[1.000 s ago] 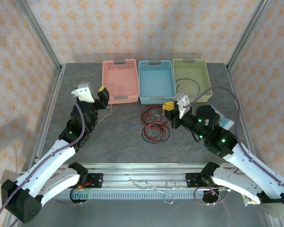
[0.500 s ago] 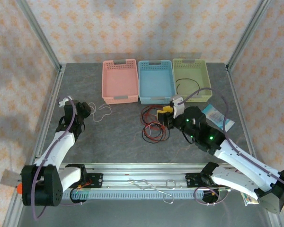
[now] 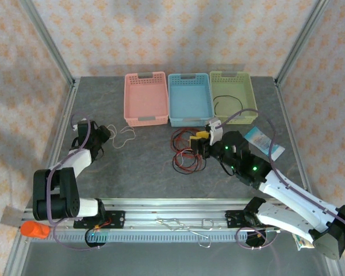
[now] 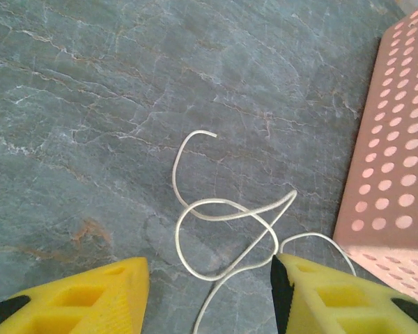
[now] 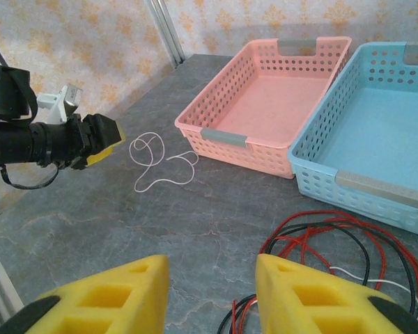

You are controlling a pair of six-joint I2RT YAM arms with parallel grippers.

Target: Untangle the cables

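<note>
A loose white cable (image 3: 124, 137) lies in small loops on the grey table in front of the pink bin (image 3: 145, 98). My left gripper (image 3: 105, 133) hovers low beside it, open, with the white cable (image 4: 226, 217) running between its yellow fingers (image 4: 90, 296) untouched. A tangle of red and black cables (image 3: 187, 153) with a white strand lies mid-table. My right gripper (image 3: 200, 140) stands open over the tangle's right edge, and the red and black cables (image 5: 338, 240) lie just ahead of its fingers (image 5: 313, 296). A black cable (image 3: 229, 104) rests in the green bin.
Three bins line the back: pink (image 5: 265, 97), blue (image 3: 190, 99) and green (image 3: 233, 95). A small packet (image 3: 264, 144) lies at the right. An aluminium rail (image 3: 172, 214) runs along the near edge, and frame posts stand at the corners.
My left arm came down and folded back to the left; the white cable still lies on the table. My right gripper shifted slightly left over the tangle.
</note>
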